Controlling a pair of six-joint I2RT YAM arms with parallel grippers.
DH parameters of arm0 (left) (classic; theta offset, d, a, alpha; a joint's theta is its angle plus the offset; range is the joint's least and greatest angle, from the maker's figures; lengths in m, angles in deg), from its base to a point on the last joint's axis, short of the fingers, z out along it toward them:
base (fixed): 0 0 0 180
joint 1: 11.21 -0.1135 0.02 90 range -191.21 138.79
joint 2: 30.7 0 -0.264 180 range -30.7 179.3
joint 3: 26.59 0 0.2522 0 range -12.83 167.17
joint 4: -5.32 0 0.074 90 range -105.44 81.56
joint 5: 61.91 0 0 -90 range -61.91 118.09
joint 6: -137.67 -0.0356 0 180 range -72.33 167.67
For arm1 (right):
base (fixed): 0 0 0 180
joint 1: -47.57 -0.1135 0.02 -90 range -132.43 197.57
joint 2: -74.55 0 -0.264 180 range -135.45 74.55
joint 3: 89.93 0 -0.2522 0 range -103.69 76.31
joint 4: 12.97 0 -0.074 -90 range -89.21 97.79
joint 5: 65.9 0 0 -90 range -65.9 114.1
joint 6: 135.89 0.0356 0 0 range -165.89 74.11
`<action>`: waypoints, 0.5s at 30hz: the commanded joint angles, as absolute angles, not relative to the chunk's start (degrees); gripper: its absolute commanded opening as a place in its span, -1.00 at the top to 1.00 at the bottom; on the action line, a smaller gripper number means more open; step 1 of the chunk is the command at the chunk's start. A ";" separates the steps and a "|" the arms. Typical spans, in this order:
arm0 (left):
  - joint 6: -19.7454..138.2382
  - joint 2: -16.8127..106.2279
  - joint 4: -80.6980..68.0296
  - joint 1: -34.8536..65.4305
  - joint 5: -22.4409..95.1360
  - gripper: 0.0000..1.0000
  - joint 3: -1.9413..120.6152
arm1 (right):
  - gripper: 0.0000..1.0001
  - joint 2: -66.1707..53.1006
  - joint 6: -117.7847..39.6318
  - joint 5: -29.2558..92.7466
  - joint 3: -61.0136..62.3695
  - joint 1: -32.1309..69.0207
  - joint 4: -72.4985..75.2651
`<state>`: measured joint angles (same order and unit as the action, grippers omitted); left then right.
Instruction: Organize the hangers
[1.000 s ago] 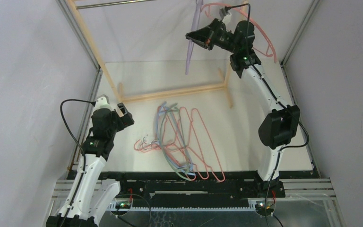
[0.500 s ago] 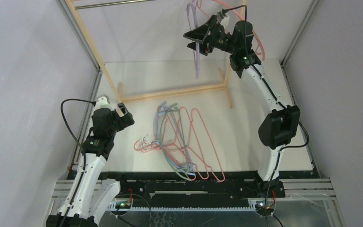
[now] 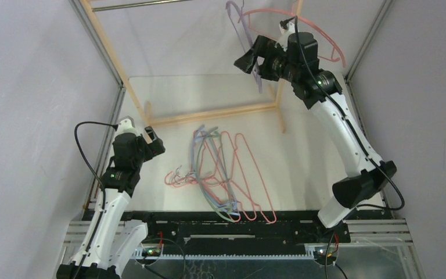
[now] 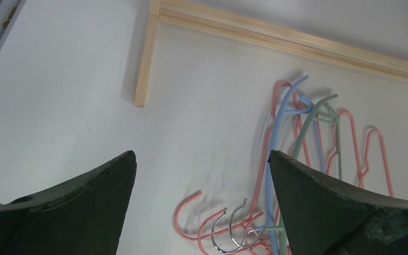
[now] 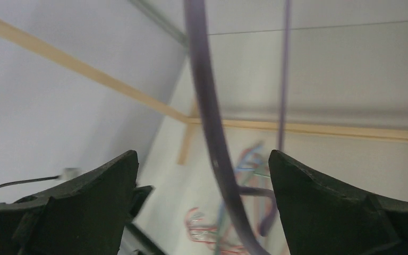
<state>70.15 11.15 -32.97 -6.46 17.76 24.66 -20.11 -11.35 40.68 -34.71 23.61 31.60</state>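
The right gripper [image 5: 202,154] is raised high with its fingers spread wide. A lavender hanger [image 5: 208,106] hangs in the gap between them, touching neither finger. A salmon-pink hanger [image 3: 325,36] arcs just behind that wrist. The left gripper [image 4: 202,156] also stands wide and empty above the white table [image 4: 58,106]. The pile of hangers [image 4: 297,138], pink, blue and green, lies ahead and to the right of its fingers, with the wooden rack base [image 4: 276,40] beyond.

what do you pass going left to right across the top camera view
left gripper → pile of hangers → right gripper
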 commanded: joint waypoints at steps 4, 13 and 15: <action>69.95 10.80 -29.59 -6.35 18.85 -0.99 25.83 | -1.00 -14.95 -28.27 15.07 -33.88 21.45 43.16; 70.29 10.67 -29.55 -6.32 18.40 -0.99 25.31 | -1.00 -11.54 -38.68 1.51 -35.30 16.37 47.33; 70.39 10.98 -29.42 -6.35 18.41 -0.99 25.46 | -1.00 -9.15 -40.44 0.52 -33.66 15.02 46.55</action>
<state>70.17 11.15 -32.49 -6.46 18.20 24.66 -15.30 -33.90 6.91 -33.95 17.25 46.76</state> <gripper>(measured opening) 0.996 0.999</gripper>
